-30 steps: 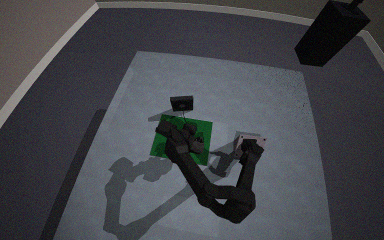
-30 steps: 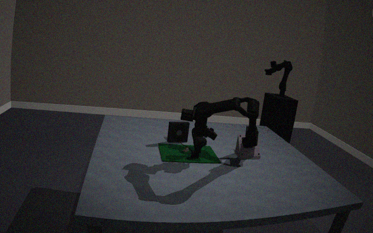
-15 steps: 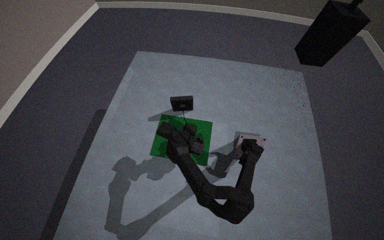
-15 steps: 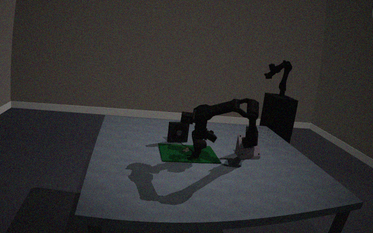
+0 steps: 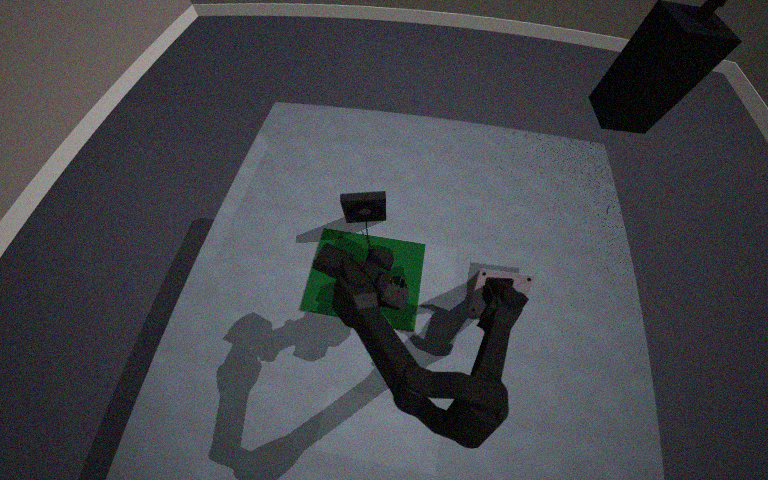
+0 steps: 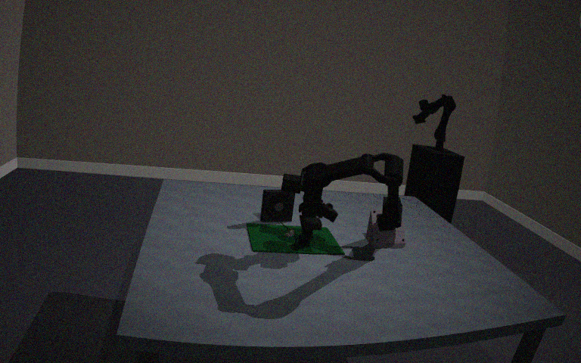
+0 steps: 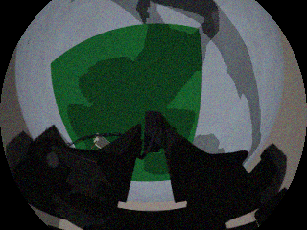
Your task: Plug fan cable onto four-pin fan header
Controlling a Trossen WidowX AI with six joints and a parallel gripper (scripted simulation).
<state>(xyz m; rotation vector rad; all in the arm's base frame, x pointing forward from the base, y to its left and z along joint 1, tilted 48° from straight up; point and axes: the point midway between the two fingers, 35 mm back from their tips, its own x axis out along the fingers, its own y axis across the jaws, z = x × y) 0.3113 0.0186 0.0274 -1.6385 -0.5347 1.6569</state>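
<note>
Grey flooring surrounds the pale blue-grey table [image 5: 509,198] [image 6: 214,290].

Top view high, facing down.

The arm [image 5: 382,342] [image 6: 347,168] is held bent, raised at the elbow, with its wrist [image 5: 353,280] [image 6: 312,194] angled down. The gripper [image 5: 394,289] [image 6: 301,244] [image 7: 152,128] is pointed downward, its fingers brought near each other; whether they are pressed on anything cannot be told.
</note>
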